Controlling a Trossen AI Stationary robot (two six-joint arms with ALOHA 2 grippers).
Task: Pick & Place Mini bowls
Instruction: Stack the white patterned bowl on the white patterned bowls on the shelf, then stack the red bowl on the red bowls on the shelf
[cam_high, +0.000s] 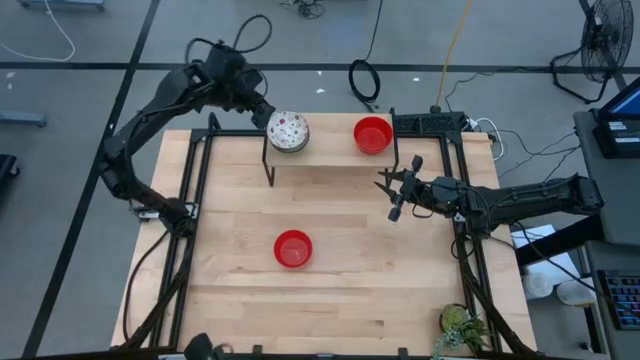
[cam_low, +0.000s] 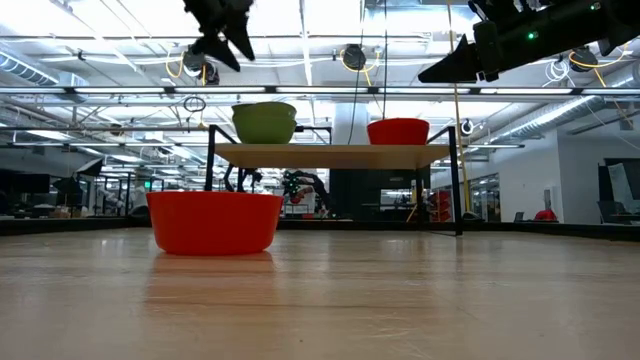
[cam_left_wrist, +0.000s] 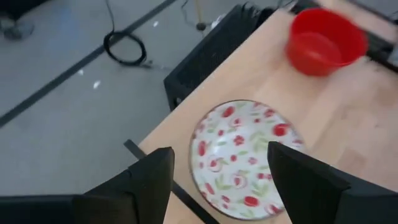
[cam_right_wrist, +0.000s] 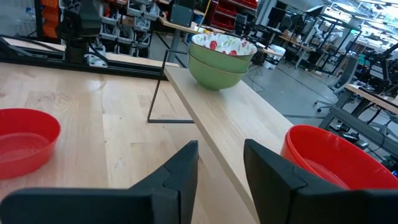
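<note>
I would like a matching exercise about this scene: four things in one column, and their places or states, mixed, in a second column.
Things:
1. speckled bowl
2. red bowl on the shelf
3. red bowl on the table
4. left gripper

Places or states:
A. low, on the tabletop
B. open, above the speckled bowl
C. shelf's right end, near the right gripper
D. shelf's left end, green outside

Pairs: 1-D, 2-C, 3-A, 4-B

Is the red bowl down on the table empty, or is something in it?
Empty. The red bowl sits upright on the table, and only its bare red inside shows from above.
</note>
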